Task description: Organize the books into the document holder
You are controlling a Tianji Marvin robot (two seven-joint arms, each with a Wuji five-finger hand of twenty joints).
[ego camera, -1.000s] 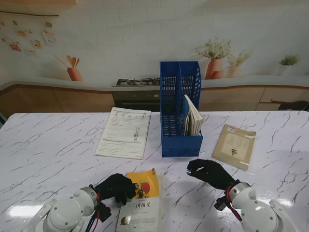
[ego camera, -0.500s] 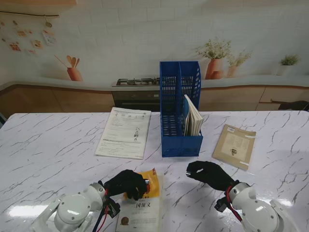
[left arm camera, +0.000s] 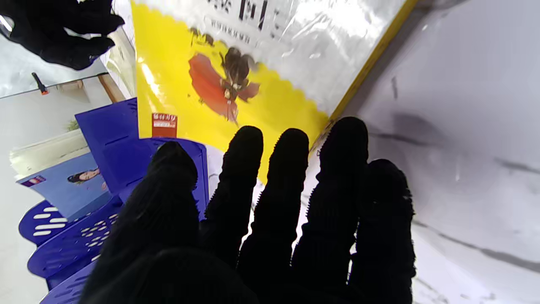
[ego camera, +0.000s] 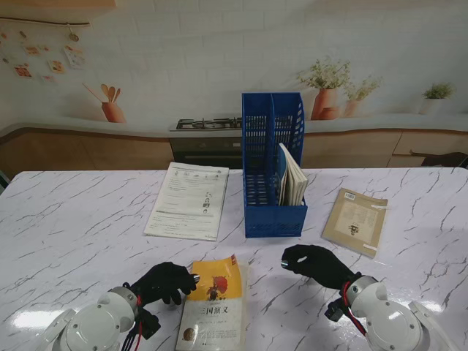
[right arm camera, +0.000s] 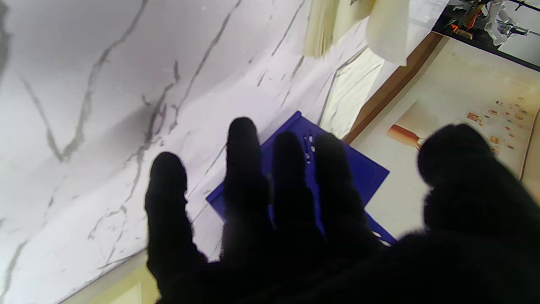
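My left hand (ego camera: 167, 282), gloved in black ribbed knit, sits at the left edge of the glossy yellow-and-white paperback book (ego camera: 213, 303) lying flat on the white marble-veined table (ego camera: 73, 234) nearest to me. From the left wrist camera the fingers (left arm camera: 291, 169) lie side by side, nearly straight, their tips over the yellow edge of the shiny plastic-wrapped cover (left arm camera: 236, 76); they hold nothing, though I cannot tell whether the tips touch the book.

My right hand (ego camera: 316, 263), in the same black glove, hangs over bare table to the right of the book, nearer to me than the blue perforated plastic document holder (ego camera: 272, 168). In the right wrist view its fingers (right arm camera: 244, 169) are loosely spread with the thumb set well apart, and nothing is in the palm.

The document holder stands upright at the middle of the table, two slots side by side. The right slot holds a few thin books (ego camera: 292, 178) leaning with their pale page edges showing; the left slot looks empty from the stand view.

To the left of the holder lies a flat white printed booklet (ego camera: 189, 199). To the right lies a tan kraft-paper-covered book (ego camera: 356, 221), matte and set at an angle, well apart from either hand.
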